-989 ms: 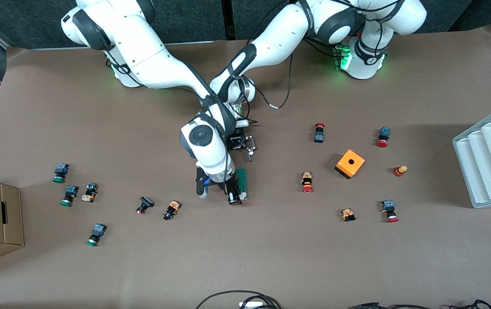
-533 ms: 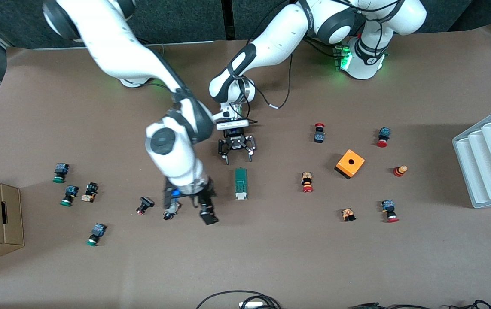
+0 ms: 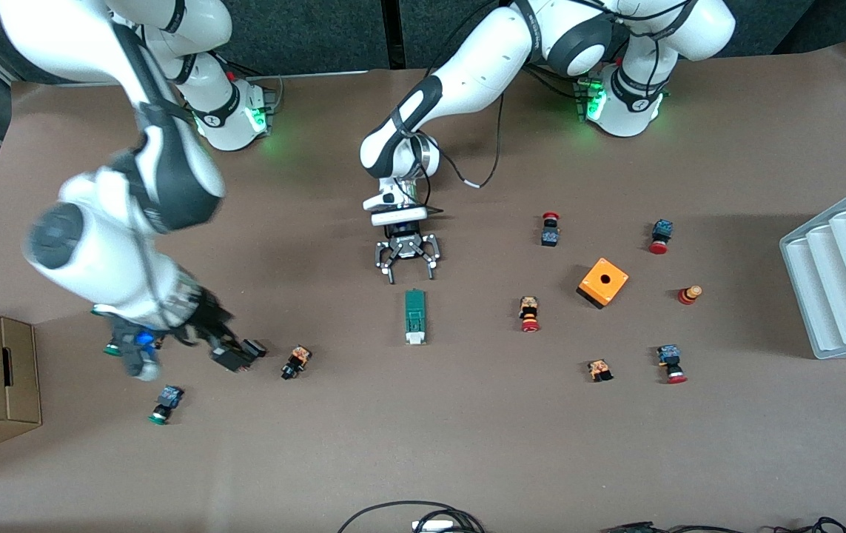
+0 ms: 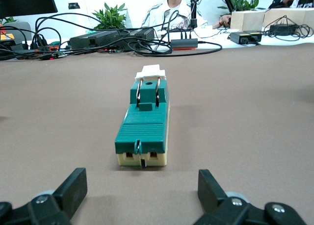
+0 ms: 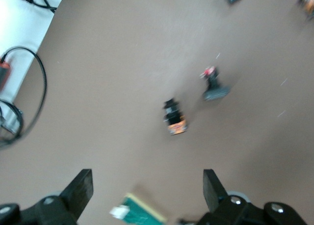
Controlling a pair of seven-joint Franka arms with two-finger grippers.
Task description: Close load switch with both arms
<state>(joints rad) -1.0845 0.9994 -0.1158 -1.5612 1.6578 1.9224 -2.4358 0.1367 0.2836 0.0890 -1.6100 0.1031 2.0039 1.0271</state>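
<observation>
- Since a second ago the right arm has swung away from the load switch [image 3: 414, 317] toward its own end of the desk; the right gripper [image 3: 193, 348] now hangs in the air over the small buttons near that end, its fingers spread wide and holding nothing.
- Load switch: a narrow green block with a white piece at the end nearer the front camera. It lies flat near the middle of the desk, uncovered, with nothing touching it.
- From the left wrist the load switch [image 4: 143, 123] lies lengthwise, green end toward the gripper, white end away.
- Left gripper [image 3: 408, 259] sits low, just beside the green end of the switch on the side toward the arm bases. Its fingers are spread apart and grip nothing; a gap of bare desk [image 3: 467, 444] lies between them and the switch.
- From the right wrist a corner of the load switch [image 5: 140, 212] shows low between the spread fingers [image 5: 81, 190], with two small buttons past it.
- An orange box [image 3: 603, 282] stands toward the left arm's end, well apart from the switch.
</observation>
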